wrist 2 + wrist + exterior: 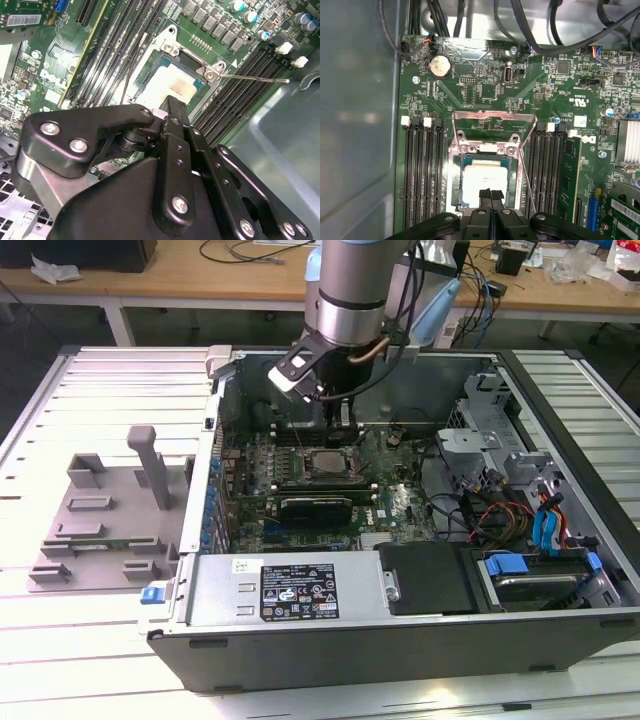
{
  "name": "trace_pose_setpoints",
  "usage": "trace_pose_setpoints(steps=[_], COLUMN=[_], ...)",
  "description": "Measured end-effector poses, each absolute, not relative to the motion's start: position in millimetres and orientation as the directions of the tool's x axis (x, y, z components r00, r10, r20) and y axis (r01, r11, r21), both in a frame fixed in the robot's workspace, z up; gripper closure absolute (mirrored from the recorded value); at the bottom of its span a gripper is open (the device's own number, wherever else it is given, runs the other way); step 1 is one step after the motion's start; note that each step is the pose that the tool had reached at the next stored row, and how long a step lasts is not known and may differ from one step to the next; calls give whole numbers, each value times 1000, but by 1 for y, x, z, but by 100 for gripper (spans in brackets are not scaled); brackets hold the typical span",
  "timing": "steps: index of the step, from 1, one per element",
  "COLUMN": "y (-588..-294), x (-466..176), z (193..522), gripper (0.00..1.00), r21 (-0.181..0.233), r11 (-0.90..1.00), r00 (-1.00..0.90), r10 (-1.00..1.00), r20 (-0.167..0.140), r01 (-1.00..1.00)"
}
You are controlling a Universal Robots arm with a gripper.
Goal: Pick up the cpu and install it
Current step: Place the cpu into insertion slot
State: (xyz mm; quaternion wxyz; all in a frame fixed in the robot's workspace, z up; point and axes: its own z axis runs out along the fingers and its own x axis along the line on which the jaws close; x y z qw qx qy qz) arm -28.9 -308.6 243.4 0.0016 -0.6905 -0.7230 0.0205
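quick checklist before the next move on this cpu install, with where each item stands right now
1. Silvery square cpu inside the metal-framed socket: lies in it and looks flat: ok.
2. Cpu fully seated on its contacts: cannot tell.
3. Black hand: fingers shut together over the cpu's edge: ok; contact with it: cannot tell.
4. Bare metal load plate closed over the cpu: it stands swung open: not ok.
5. Thin wire lever latched: it sticks out beside the socket: not ok.
6. Black cables away from the socket: ok.
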Motion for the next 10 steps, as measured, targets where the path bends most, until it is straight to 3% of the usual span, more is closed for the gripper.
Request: trace_pose_setpoints(steps=[10], y=[-309], x=[-29], z=[255], gripper=[89], r21=[-32], r11=[46], r00=[-46], r10=[999], r20=[-26], r01=[998])
